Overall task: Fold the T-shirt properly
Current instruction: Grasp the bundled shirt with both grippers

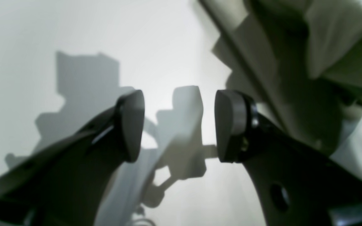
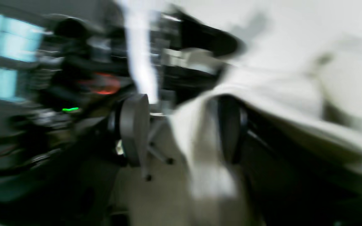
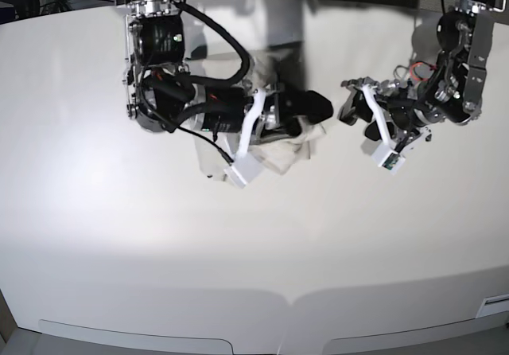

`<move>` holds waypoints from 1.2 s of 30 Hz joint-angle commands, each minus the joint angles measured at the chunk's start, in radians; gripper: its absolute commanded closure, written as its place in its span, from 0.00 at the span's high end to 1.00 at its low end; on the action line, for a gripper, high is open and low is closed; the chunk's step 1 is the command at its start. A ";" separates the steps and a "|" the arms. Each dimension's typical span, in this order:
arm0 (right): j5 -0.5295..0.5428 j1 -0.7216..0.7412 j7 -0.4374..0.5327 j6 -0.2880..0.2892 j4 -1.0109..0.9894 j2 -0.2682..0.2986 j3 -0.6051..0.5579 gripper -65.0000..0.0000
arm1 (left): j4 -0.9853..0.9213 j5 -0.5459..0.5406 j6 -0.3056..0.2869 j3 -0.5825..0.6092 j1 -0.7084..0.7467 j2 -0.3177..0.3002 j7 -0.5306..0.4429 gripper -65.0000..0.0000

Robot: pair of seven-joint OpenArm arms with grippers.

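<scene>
The pale beige-grey T-shirt [image 3: 280,154] lies bunched on the white table, mostly hidden under my right arm. My right gripper [image 3: 315,107] hovers over the shirt's right end. The right wrist view is blurred by motion, but there the right gripper [image 2: 181,130] has its jaws wide apart, and a fold of the T-shirt [image 2: 206,147] hangs against one finger [image 2: 229,128]. My left gripper [image 3: 351,107] stands just right of the shirt, close to the right gripper. In the left wrist view the left gripper [image 1: 179,125] is open and empty above bare table, with the T-shirt [image 1: 328,44] at the upper right.
The white table [image 3: 119,236] spreads wide to the left and in front of the shirt, and its front edge [image 3: 262,299] curves along the bottom. Cables loop around the right arm [image 3: 215,37]. Dark equipment and screens [image 2: 14,47] stand beyond the table.
</scene>
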 commanded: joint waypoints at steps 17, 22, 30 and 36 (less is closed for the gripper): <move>-0.212 0.174 0.067 0.005 0.019 0.022 0.036 0.52 | 0.020 -0.038 -0.004 -0.045 -0.003 -0.018 0.011 0.53; -0.322 0.233 0.068 0.005 0.019 0.117 0.036 0.48 | 0.022 -0.087 -0.004 -0.045 0.029 -0.016 0.027 0.50; -0.451 0.235 0.101 -0.031 0.019 0.292 0.037 0.00 | 0.135 -0.134 -0.014 -0.045 0.101 0.023 0.017 0.00; -0.468 0.219 0.115 -0.051 -0.036 0.290 0.036 0.00 | 0.242 -0.169 -0.054 -0.045 0.114 0.122 0.066 0.00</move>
